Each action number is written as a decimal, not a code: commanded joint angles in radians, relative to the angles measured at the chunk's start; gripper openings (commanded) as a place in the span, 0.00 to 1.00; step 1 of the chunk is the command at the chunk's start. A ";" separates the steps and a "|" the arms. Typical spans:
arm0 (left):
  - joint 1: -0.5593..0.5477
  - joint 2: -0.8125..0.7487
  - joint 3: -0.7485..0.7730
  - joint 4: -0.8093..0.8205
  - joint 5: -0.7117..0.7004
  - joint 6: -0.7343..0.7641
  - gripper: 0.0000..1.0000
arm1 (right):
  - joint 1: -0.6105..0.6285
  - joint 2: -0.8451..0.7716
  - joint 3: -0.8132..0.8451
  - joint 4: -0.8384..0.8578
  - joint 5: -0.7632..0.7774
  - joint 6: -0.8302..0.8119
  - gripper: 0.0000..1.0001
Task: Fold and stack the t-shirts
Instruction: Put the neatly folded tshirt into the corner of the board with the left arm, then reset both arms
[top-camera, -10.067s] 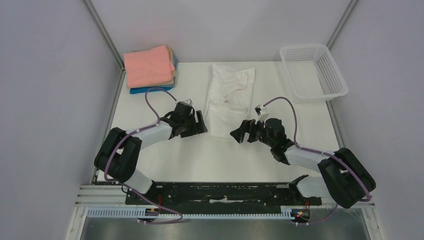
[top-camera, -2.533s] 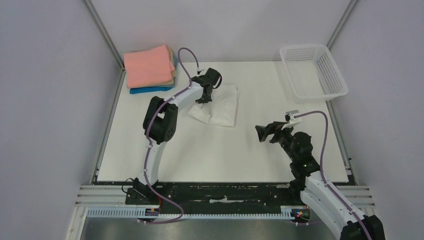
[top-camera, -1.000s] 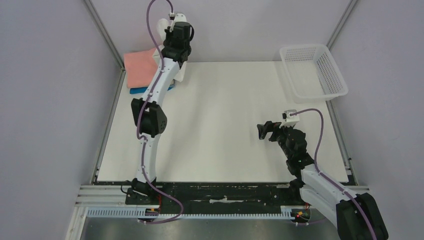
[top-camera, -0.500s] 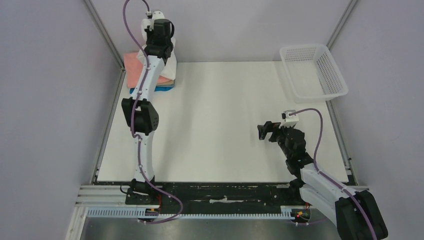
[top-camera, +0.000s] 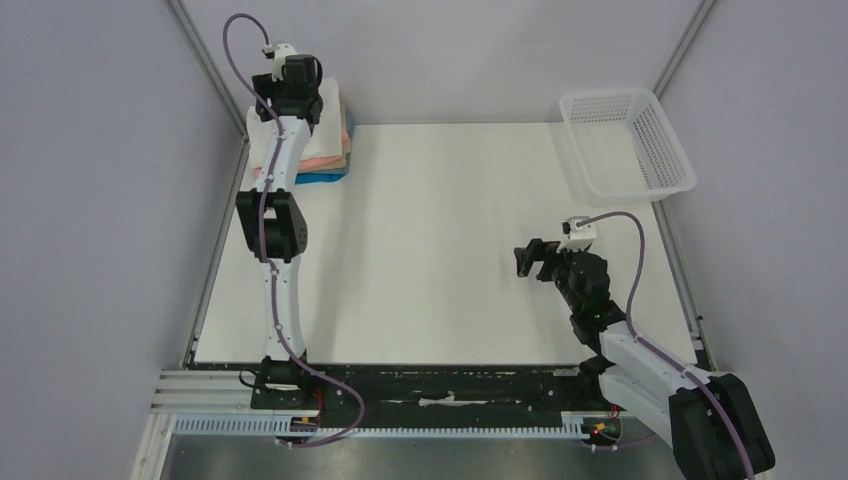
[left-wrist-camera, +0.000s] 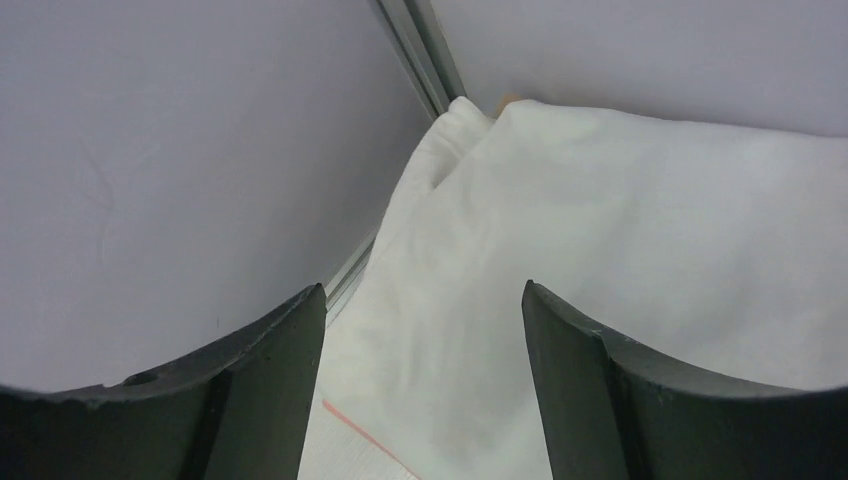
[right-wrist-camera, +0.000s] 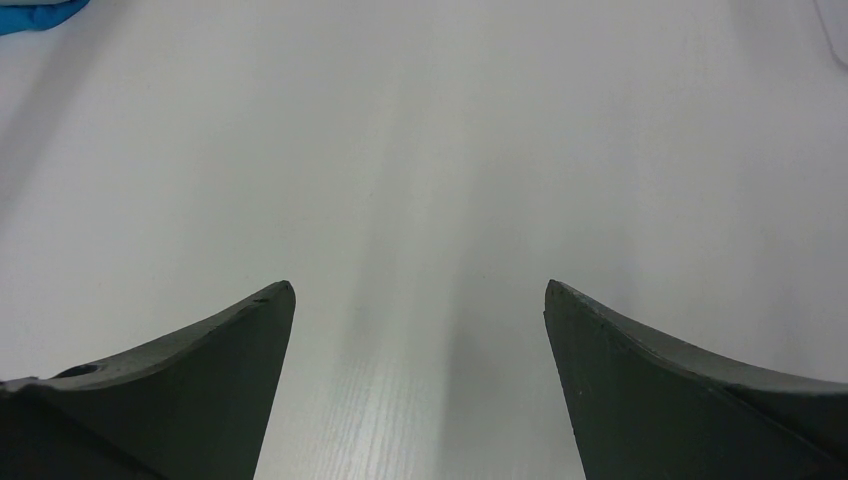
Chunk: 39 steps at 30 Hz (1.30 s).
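The white t-shirt lies folded on top of the stack in the far-left corner. Under it show the salmon-pink, tan and bright blue folded shirts. My left gripper is stretched out over this stack, by the wall. In the left wrist view its jaws are open, with the white shirt lying below and between them, not pinched. My right gripper is open and empty over bare table at the right. A blue shirt corner shows at that view's top left.
A white lattice basket stands at the far right corner. Grey walls and a metal corner post close in right behind the stack. The white table lies between the arms.
My left arm has swung further left into the corner, carrying the white shirt over the stack. The shirt now lies on the pink one. The right arm has moved a little to the right.
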<state>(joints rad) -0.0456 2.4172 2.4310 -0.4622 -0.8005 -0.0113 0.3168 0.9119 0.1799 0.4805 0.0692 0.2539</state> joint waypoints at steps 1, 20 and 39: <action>0.019 -0.038 0.010 0.013 -0.063 -0.122 0.78 | 0.001 0.010 0.051 -0.003 0.019 0.009 0.98; -0.185 -0.816 -0.964 0.246 0.472 -0.424 0.83 | 0.001 -0.123 -0.008 -0.093 0.059 0.090 0.98; -0.497 -1.642 -1.975 0.333 0.437 -0.557 0.84 | 0.000 -0.412 -0.189 -0.225 0.185 0.153 0.98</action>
<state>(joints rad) -0.5430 0.8417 0.4793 -0.1822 -0.3069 -0.5049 0.3168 0.5476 0.0338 0.2424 0.1913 0.3805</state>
